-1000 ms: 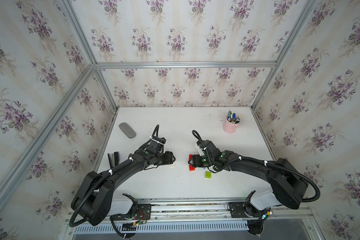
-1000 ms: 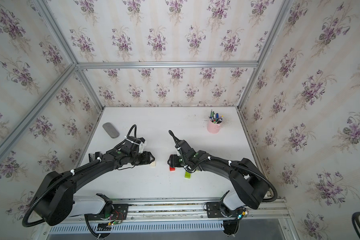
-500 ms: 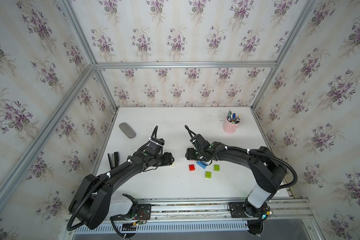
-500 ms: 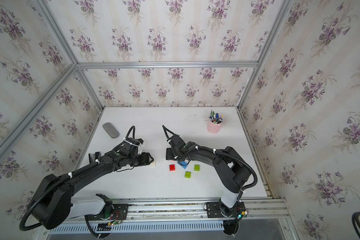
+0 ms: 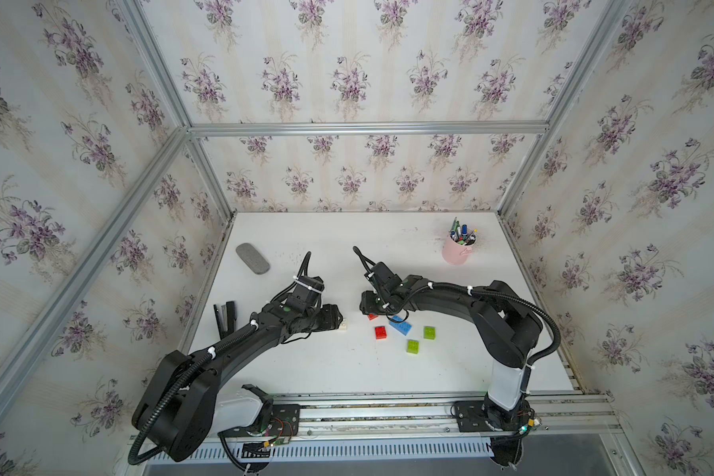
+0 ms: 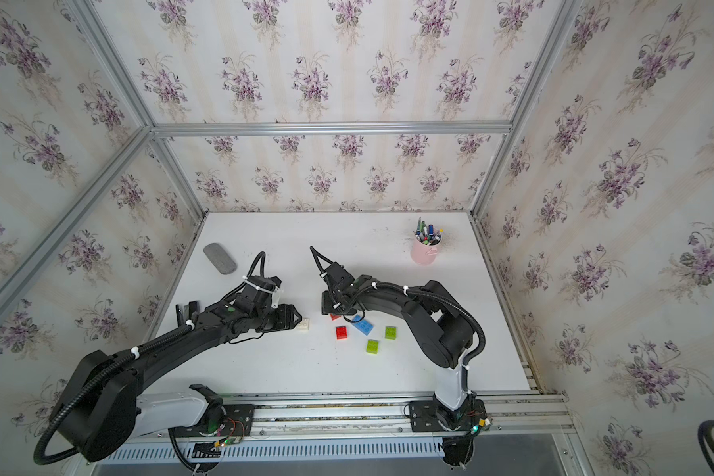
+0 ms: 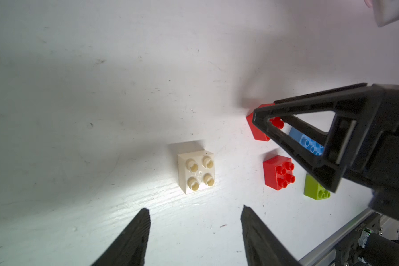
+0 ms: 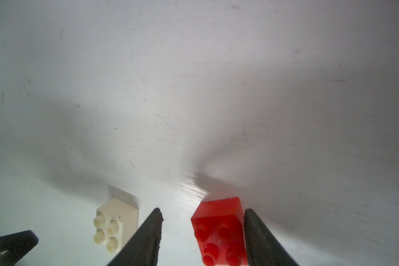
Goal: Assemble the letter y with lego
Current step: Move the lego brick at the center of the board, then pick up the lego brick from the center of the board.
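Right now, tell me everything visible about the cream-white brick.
The cream-white brick is a square, glossy plastic piece with four hollow studs in a two-by-two block. It sits flat, studs up, on the white table, apart from the other bricks. The left gripper stands open just short of it; nothing touches it.

Left tool [image 7: 195, 209] angled down — jaws apart, right tool [image 8: 203, 210] angled down, jaws spread

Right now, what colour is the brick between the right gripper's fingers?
Red brick, clearest in the right wrist view.
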{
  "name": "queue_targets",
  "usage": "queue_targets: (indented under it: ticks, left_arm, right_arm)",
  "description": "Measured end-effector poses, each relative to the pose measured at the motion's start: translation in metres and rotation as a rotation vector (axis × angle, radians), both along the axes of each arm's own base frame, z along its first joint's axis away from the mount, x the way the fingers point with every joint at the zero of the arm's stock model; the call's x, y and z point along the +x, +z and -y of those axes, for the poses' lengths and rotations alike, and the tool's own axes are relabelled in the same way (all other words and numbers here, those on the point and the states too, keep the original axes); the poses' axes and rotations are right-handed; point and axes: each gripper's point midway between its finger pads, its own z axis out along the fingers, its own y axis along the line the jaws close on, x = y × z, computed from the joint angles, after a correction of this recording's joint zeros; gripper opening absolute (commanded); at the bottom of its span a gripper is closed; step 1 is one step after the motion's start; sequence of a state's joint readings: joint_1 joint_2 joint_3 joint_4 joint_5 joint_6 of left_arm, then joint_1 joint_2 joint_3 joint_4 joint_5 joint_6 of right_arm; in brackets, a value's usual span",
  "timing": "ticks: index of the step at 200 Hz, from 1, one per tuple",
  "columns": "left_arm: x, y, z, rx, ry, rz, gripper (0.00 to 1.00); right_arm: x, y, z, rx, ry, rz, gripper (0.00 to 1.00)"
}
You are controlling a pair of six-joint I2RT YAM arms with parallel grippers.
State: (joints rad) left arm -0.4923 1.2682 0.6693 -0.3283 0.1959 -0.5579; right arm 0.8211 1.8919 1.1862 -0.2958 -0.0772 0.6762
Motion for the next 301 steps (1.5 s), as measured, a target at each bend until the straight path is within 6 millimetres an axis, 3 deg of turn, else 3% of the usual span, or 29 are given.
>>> queue_targets:
  ticks: [42,80,107,156,204,267,301]
  left_arm:
    - [0.0,0.001,-0.001,0.001,0.001,0.003,0.65]
    - [0.0,0.003,0.0,0.0,0.002,0.006,0.65]
    - [0.002,0.006,0.001,-0.001,0.001,0.008,0.65]
    - [0.005,0.007,0.003,-0.001,0.0,0.004,0.65]
    - [0.004,0.007,0.004,-0.007,-0.005,-0.001,0.66]
    - [0.003,0.005,0.004,-0.005,-0.005,-0.007,0.65]
    - [0.003,0.003,0.003,-0.001,-0.005,-0.014,0.66]
  right_arm:
    - [-0.009,0.004,-0.005,-0.003,0.043,-0.007,0.59]
    - [-0.012,0.025,0.014,-0.052,0.04,0.035,0.59]
    - [-0.025,0.031,0.032,-0.109,0.042,0.031,0.59]
    - [-0.061,0.016,0.037,-0.191,0.103,-0.037,0.58]
    - [-0.065,-0.001,0.039,-0.225,0.094,-0.071,0.54]
    - [-0.062,-0.006,0.035,-0.23,0.093,-0.079,0.49]
    - [-0.063,-0.007,0.036,-0.234,0.094,-0.083,0.4]
